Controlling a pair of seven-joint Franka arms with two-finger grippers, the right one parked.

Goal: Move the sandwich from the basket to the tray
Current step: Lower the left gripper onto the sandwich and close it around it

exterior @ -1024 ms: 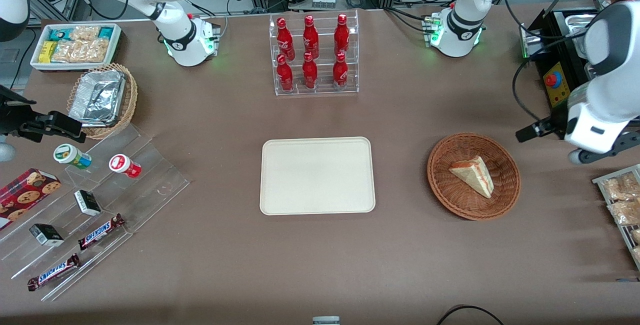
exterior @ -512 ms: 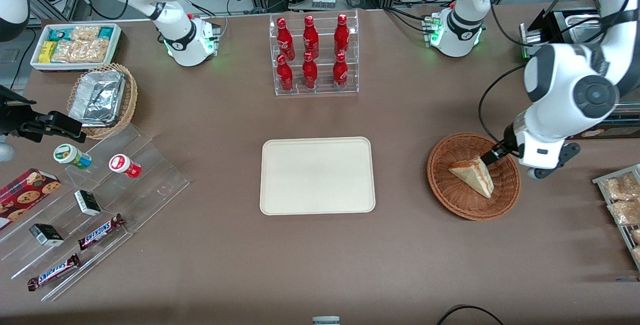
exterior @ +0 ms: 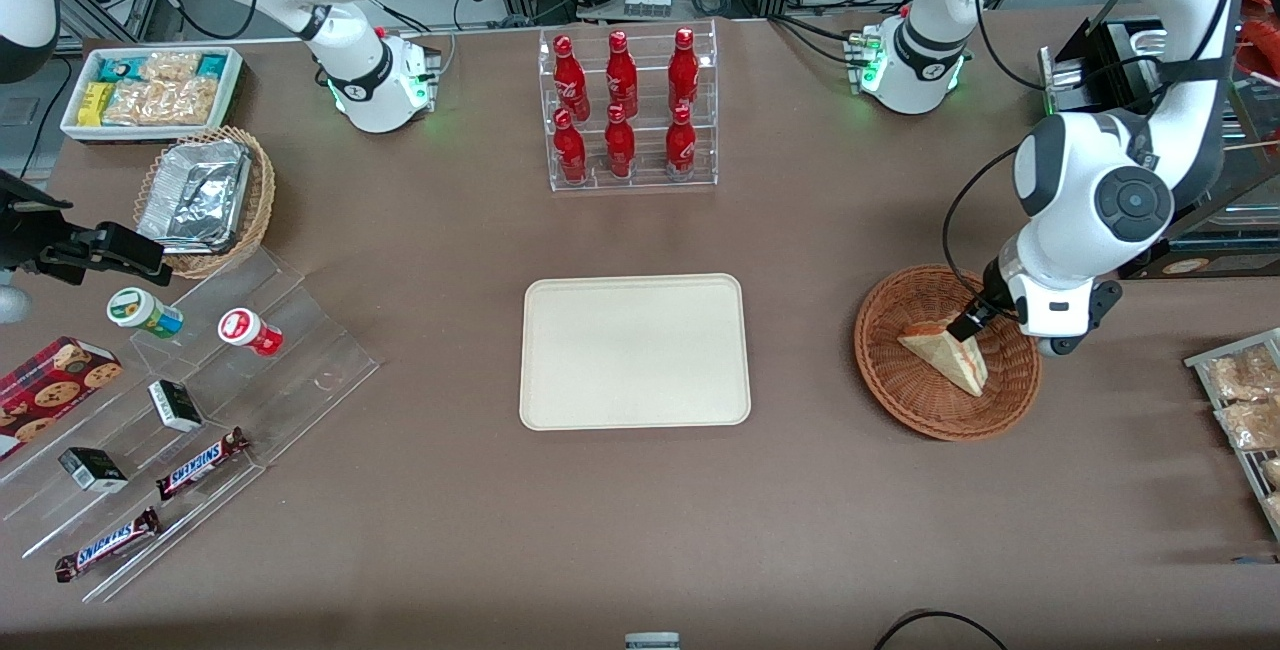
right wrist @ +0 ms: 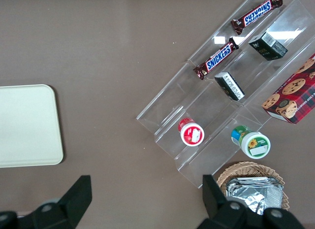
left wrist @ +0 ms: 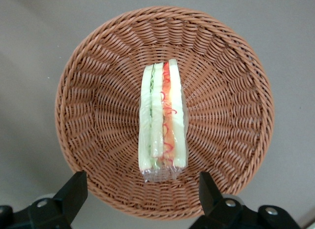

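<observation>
Two spread fingers (left wrist: 74,189) of the hand (left wrist: 140,197) hover over the basket's (left wrist: 98,106) sandwich (left wrist: 162,120).

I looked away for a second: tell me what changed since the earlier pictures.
The left arm swung in from the working arm's end of the table, bringing the gripper over the basket, open above the sandwich. Nothing grasped. Sandwich, basket and tray have not moved.

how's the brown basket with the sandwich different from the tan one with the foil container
The basket is reddish-brown, the tan basket lighter. The basket holds the sandwich, the tan one a foil container. The open gripper hovers over the basket only. Both are woven wicker.
</observation>
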